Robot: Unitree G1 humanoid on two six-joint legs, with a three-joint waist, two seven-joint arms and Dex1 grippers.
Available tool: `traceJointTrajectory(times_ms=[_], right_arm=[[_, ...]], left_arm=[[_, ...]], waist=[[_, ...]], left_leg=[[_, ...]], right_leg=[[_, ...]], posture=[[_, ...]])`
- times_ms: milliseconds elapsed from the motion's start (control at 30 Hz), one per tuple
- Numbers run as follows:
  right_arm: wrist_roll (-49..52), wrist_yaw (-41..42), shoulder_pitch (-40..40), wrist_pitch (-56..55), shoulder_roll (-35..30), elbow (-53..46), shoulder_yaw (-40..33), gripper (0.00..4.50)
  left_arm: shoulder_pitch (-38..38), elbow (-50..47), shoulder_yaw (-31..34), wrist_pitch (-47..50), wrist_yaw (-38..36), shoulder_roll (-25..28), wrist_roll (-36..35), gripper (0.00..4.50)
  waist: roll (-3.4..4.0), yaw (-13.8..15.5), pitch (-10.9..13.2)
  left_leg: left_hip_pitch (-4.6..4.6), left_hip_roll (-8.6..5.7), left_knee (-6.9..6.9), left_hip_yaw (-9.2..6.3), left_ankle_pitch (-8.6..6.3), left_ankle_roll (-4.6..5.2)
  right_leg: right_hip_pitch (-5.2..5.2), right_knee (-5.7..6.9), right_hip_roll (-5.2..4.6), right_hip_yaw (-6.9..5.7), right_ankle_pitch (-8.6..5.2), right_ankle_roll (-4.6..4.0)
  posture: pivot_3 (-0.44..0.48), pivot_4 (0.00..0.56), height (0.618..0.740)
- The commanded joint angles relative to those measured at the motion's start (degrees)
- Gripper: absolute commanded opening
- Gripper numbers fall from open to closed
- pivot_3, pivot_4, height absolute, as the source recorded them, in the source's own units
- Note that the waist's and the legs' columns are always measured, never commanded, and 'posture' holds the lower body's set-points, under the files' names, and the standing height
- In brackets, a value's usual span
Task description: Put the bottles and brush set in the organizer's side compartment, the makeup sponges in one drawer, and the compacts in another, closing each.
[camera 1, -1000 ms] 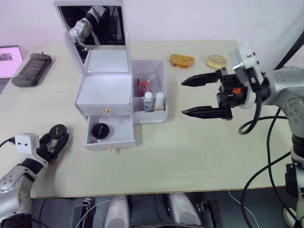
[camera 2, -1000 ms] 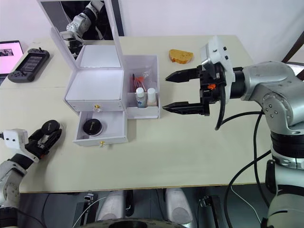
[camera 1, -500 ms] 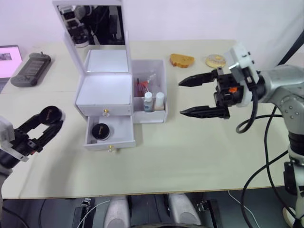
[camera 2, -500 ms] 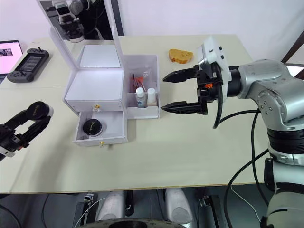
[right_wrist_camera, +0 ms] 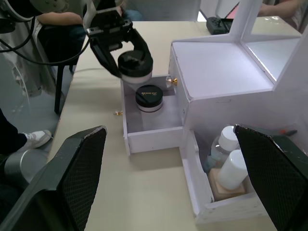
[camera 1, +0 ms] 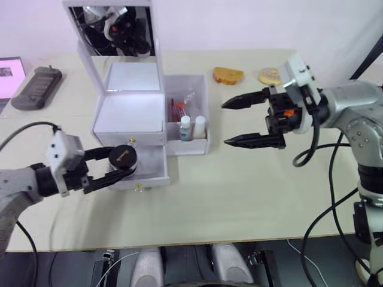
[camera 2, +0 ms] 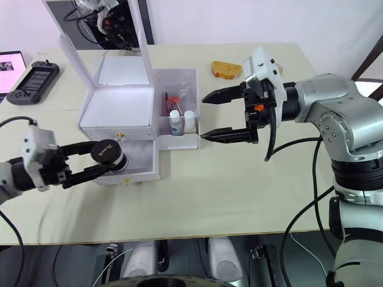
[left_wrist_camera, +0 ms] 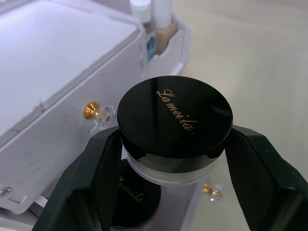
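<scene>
The white organizer stands with its mirror lid upright, its upper drawer shut and its lower drawer pulled out. My left gripper is shut on one black compact, holding it just above the open drawer. A second compact lies inside that drawer. The side compartment holds the two bottles and the brush set. My right gripper hangs open and empty to the right of the side compartment. The makeup sponges are out of view.
A tan bread-like piece and a round pastry-like piece lie at the back right. A dark handheld device and a pink screen sit at the far left. A seated person's legs appear beside the table.
My left gripper has carried the compact from the table's front left up and rightward to above the open lower drawer. The right gripper has barely shifted.
</scene>
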Motion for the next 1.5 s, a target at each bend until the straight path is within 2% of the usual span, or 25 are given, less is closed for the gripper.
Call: traceJointTrajectory(times_ms=[33,167,333,967,1333,1433,1467,1500], right_arm=[[0.72,-1.58,1.1,0.68,-1.45,-3.16,-2.77,4.5],[1.85,-2.97,2.77,1.75,-2.23,-5.1,-4.27,4.5],[2.8,-4.06,4.16,2.58,-2.77,-6.87,-5.68,4.5],[3.93,-4.7,5.2,2.79,-3.97,-7.85,-6.36,4.5],[3.97,-4.81,4.99,3.01,-4.52,-7.67,-6.56,4.5],[4.42,-6.46,2.27,4.91,-3.54,-8.01,-5.27,4.5],[4.18,-6.86,2.05,4.96,-3.12,-8.06,-4.83,4.5],[3.95,-7.04,2.05,4.86,-2.88,-8.02,-4.55,4.5]], left_arm=[[-4.13,0.96,-4.25,-0.83,0.8,-1.23,2.67,2.65],[-9.04,2.9,-9.08,-1.19,0.9,-3.24,5.39,2.65],[-11.09,4.79,-12.23,-2.83,0.58,-4.28,9.13,2.65],[-10.58,2.42,-12.67,-0.58,3.64,-7.86,11.04,2.65],[-14.67,1.31,-15.33,3.47,5.84,-8.85,11.15,2.65],[-15.04,1.76,-14.78,3.76,5.86,-8.76,11.11,4.17],[-15.11,1.85,-14.26,3.89,6.05,-8.98,10.79,4.44],[-15.18,1.92,-13.95,3.99,6.2,-9.15,10.57,4.44]], waist=[[0.0,0.1,0.0],[-0.01,0.19,0.0],[-0.01,0.02,0.0],[-0.01,0.12,0.0],[-0.01,0.21,0.0],[-0.01,0.2,0.0],[-0.01,0.19,0.0],[-0.02,0.18,0.0]], left_leg=[[0.0,0.0,0.0,-0.01,0.0,0.0],[0.0,-0.02,0.11,-0.03,0.0,0.0],[0.01,-0.02,0.11,-0.07,0.01,0.0],[0.01,-0.02,0.14,-0.11,0.01,0.01],[0.01,-0.02,0.14,-0.11,0.01,0.01],[0.02,-0.02,0.14,-0.12,0.01,0.01],[0.02,-0.02,0.15,-0.12,0.02,0.01],[0.04,-0.02,0.16,-0.14,0.03,0.0]], right_leg=[[0.0,0.02,0.01,-0.01,0.0,0.0],[0.08,0.02,-0.01,-0.01,0.0,0.0],[0.09,0.04,0.04,-0.01,0.01,0.02],[0.12,0.05,0.03,-0.02,0.02,0.04],[0.12,0.05,0.03,-0.02,0.02,0.05],[0.13,0.08,0.03,-0.02,0.03,0.06],[0.13,0.1,0.04,-0.02,0.03,0.06],[0.13,0.13,0.04,-0.02,0.03,0.06]], posture=[[0.0,0.15,0.74],[0.0,0.15,0.74],[0.0,0.15,0.74],[0.0,0.15,0.74],[0.0,0.15,0.74],[0.0,0.15,0.74],[0.0,0.15,0.74],[0.0,0.15,0.74]])
